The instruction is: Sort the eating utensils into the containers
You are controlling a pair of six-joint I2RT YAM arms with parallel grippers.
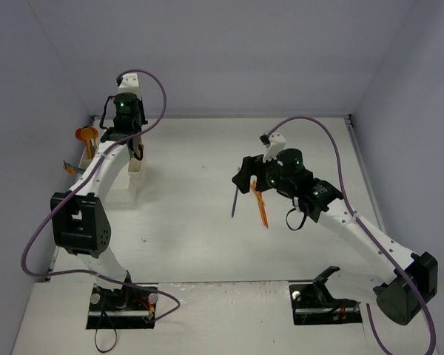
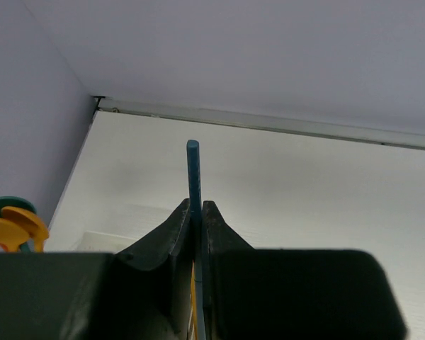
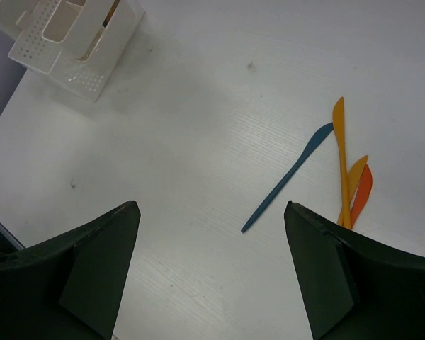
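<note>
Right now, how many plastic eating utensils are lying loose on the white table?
4, lying close together: a thin blue plastic utensil, a long yellow plastic utensil beside it, a shorter yellow utensil and an orange utensil, partly overlapping. Others may be hidden.

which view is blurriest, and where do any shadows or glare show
Left wrist: the left end effector looms dark and soft, the blue stick it grips sharper. Right wrist: loose utensils crisp, a faint broad shadow on the table. Top external: even light, no glare.
</note>
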